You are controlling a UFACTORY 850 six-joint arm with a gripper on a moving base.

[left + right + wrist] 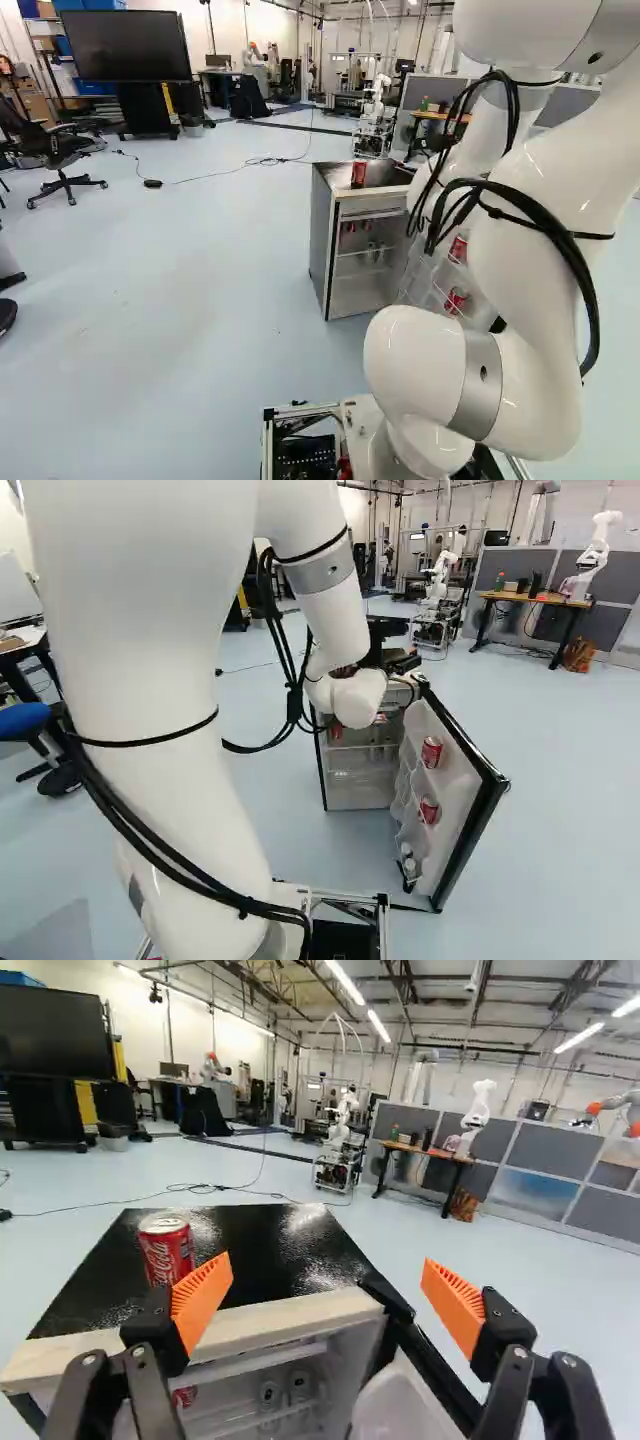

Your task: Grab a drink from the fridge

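Over the fridge (362, 780) reaches my gripper (392, 645), partly hidden by the arm in the right base view. The wrist view shows the gripper (328, 1302) open, nothing between its orange pads. A red can (166, 1248) stands upright on the black fridge top (262, 1250), ahead of one finger and off to that side. Inside the open-fronted fridge, another red can (184, 1396) and clear bottles or glasses (270, 1394) are partly visible. The open door (455, 780) holds an upper red can (431, 752) and a lower one (429, 810).
Ahead in the room are a mobile rig with another robot (342, 1125) and a desk (425, 1152) with another robot (478, 1110) by it. A cable (235, 170) lies on the floor, an office chair (62, 165) stands at the left of the left base view.
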